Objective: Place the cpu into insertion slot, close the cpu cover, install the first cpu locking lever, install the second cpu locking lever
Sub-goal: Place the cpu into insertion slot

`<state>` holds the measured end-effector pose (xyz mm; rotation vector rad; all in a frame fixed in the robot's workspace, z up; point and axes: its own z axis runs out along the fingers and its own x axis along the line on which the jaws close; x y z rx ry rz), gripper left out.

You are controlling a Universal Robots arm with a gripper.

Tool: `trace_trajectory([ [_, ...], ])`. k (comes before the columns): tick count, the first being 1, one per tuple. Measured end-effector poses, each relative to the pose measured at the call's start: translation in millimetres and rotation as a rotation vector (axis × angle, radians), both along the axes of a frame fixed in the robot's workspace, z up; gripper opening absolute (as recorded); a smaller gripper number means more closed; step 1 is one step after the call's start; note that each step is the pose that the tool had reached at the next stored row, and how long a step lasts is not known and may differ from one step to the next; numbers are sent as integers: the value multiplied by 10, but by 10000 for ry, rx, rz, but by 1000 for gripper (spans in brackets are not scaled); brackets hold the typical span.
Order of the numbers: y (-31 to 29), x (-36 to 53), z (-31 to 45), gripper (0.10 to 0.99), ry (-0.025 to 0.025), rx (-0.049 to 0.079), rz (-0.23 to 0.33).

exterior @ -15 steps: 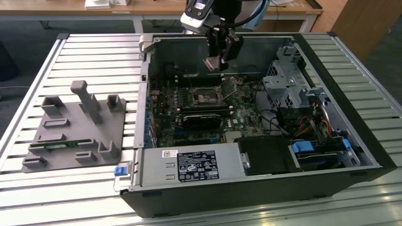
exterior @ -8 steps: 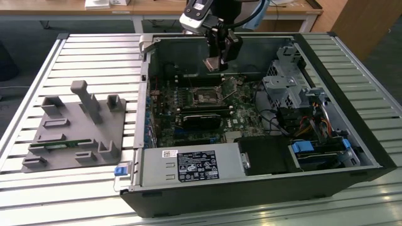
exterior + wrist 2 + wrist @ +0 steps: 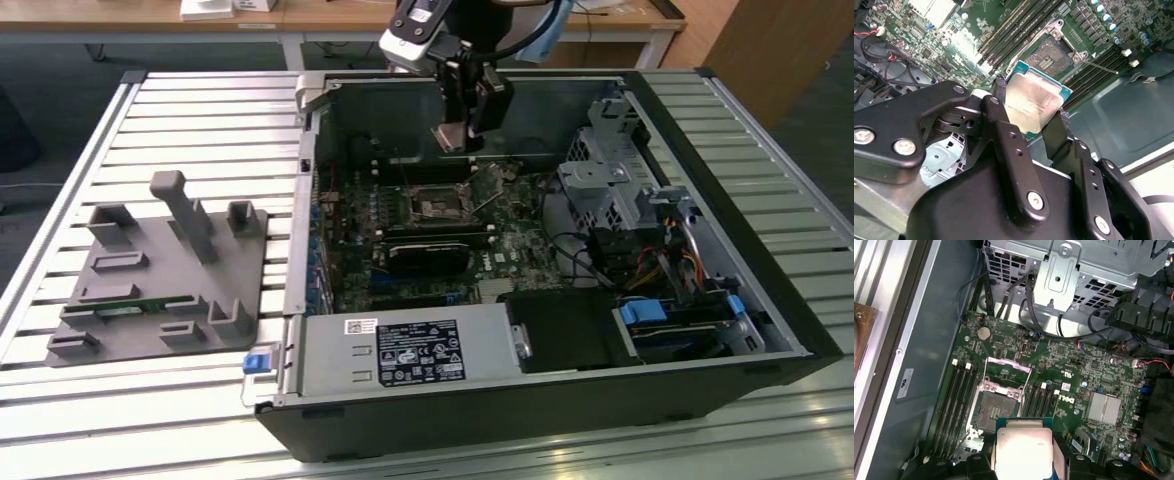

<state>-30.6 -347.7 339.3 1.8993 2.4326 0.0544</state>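
Observation:
My gripper [image 3: 461, 138] hangs inside the open computer case, above the motherboard and a little beyond the insertion slot [image 3: 434, 203]. It is shut on the cpu [image 3: 1031, 102], a square chip with a dull silver top, pinched at two opposite edges by black fingers [image 3: 1000, 120]. The first wrist view has the cpu [image 3: 1023, 450] in the air beside the insertion slot [image 3: 994, 407], whose dark socket lies bare. The cpu cover [image 3: 1008, 371] stands swung open at the slot's right side. A thin locking lever [image 3: 1099, 66] juts out beside the insertion slot [image 3: 1051, 55].
Long black memory slots [image 3: 956, 400] flank the socket. A black card [image 3: 430, 252] lies across the board, a metal drive cage [image 3: 607, 185] and cables fill the exterior view's right, and the power supply [image 3: 400, 352] sits in front. A grey fixture [image 3: 154, 285] rests on the slatted table.

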Motion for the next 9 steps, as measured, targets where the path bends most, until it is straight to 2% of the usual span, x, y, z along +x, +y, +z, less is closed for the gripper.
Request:
trace_trajectory([
  [9, 0, 0, -16, 537, 0, -39, -260],
])
